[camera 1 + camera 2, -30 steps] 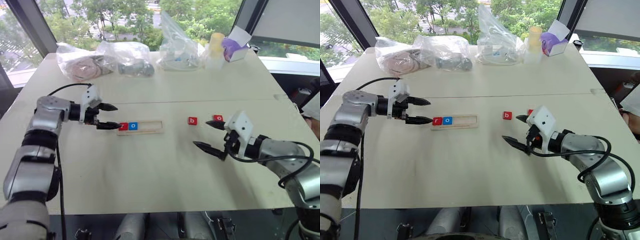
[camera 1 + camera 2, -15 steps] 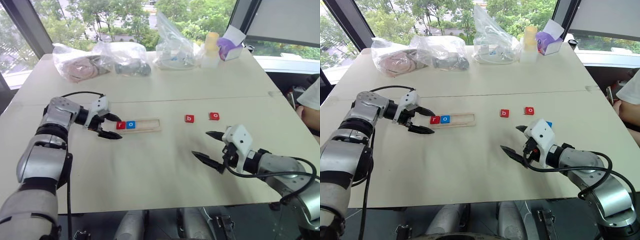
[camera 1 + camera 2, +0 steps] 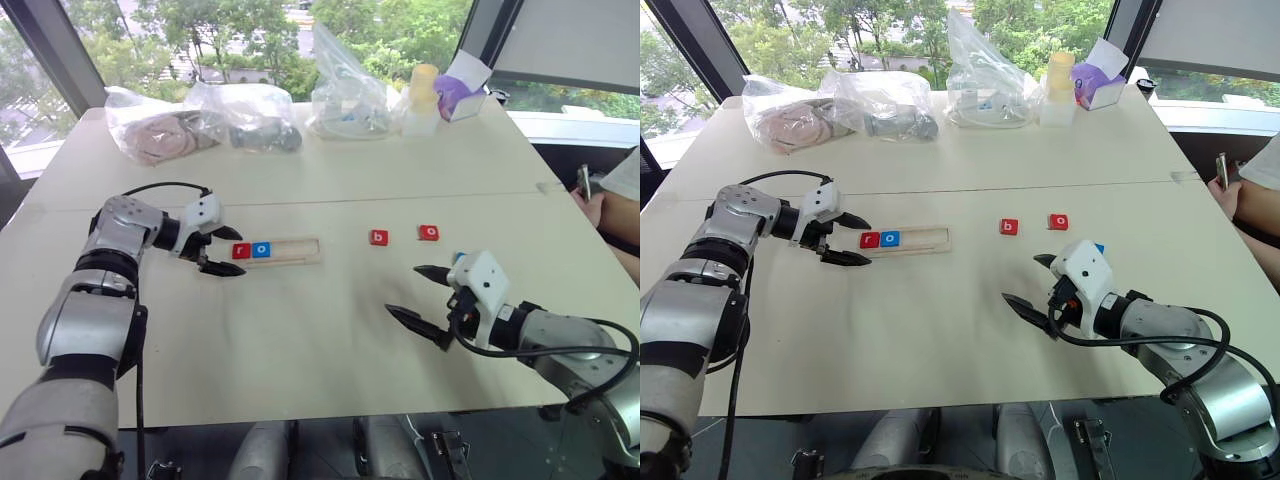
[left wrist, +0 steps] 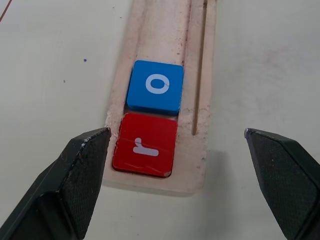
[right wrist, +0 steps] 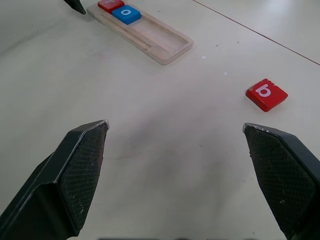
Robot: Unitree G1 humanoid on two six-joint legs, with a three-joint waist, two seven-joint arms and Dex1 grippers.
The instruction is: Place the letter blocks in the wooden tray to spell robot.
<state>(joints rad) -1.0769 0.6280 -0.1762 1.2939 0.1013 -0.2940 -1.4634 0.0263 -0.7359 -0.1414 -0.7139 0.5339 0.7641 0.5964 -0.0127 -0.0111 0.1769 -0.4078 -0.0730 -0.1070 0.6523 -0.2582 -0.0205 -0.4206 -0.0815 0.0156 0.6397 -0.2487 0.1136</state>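
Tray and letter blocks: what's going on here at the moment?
A two-armed robot is spelling "robot" in the tray. A red r and a blue o sit side by side at its left end; the rest is bare. The left gripper is open at that end, holding nothing. The right gripper is open over the table, empty, near the loose red b and red o.

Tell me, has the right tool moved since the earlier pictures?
Yes. The right tool has drawn back toward the robot, away from the red b block it was level with.
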